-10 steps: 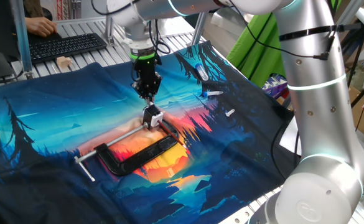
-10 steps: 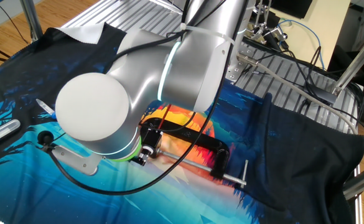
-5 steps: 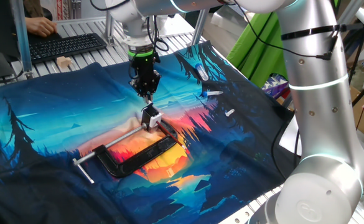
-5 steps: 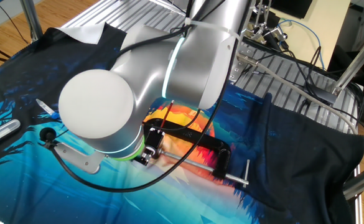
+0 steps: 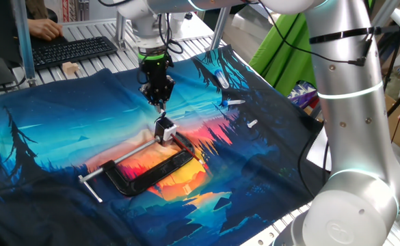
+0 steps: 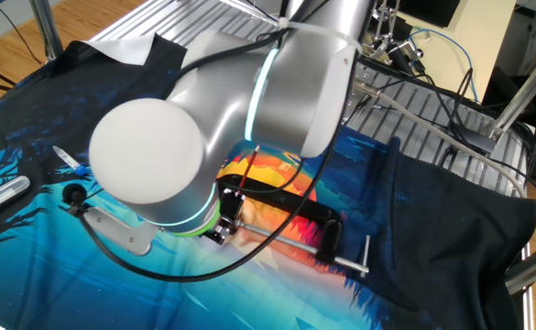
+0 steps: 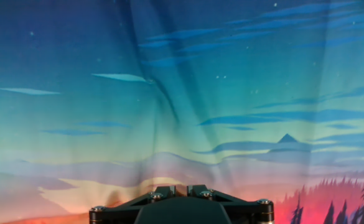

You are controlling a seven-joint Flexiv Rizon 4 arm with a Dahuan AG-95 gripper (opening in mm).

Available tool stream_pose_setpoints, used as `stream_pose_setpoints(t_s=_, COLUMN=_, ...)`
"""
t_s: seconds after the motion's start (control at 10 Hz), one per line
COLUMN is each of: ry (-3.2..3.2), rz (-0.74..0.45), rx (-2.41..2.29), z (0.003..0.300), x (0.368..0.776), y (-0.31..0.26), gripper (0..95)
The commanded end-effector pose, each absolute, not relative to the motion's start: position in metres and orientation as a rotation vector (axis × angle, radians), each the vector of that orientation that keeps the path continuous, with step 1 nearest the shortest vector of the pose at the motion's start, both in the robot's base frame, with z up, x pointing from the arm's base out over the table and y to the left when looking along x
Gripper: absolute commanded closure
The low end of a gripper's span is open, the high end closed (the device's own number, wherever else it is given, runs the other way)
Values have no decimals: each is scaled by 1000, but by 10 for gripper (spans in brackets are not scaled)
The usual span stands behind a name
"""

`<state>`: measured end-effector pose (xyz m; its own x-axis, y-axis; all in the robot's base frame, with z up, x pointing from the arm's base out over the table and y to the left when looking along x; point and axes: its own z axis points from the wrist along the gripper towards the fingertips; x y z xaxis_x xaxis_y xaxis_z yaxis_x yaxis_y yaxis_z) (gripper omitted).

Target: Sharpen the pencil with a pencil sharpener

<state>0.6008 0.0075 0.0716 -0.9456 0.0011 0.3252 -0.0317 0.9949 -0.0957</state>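
My gripper (image 5: 161, 104) hangs over the middle of the printed cloth, jaws pressed together on the pencil (image 5: 162, 113), a thin dark stick pointing down from the fingertips. Its tip is just above the pencil sharpener (image 5: 165, 130), a small white-and-black block held at the jaw end of the black C-clamp (image 5: 152, 171). In the hand view the gripper (image 7: 182, 186) shows only a sliver between its fingers, with bare cloth beyond; the sharpener is out of that view. In the other fixed view the arm hides the gripper and the pencil.
Clear plastic tubes with blue caps and a loose cap (image 5: 252, 124) lie on the cloth at the back right. The clamp's steel rod (image 5: 117, 160) sticks out to the left. A keyboard (image 5: 73, 49) and a person's hand are behind the cloth.
My gripper has risen and drifted slightly back and left, away from the sharpener, with the pencil in it. The clamp and sharpener have shifted slightly.
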Motion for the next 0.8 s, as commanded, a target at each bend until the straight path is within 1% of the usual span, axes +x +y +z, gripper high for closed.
stream_pose_setpoints(t_s=0.1, ry=-2807, rz=140, rx=8, z=74, x=597, y=13, gripper=950)
stream_pose_setpoints(t_s=0.4, ry=-2803, rz=123, rx=-25, z=79, x=593, y=20, gripper=950)
stream_pose_setpoints(t_s=0.5, ry=-2803, rz=92, rx=-53, z=81, x=590, y=24, gripper=950)
stream_pose_setpoints(t_s=0.8, ry=-2811, rz=84, rx=-75, z=77, x=584, y=31, gripper=950)
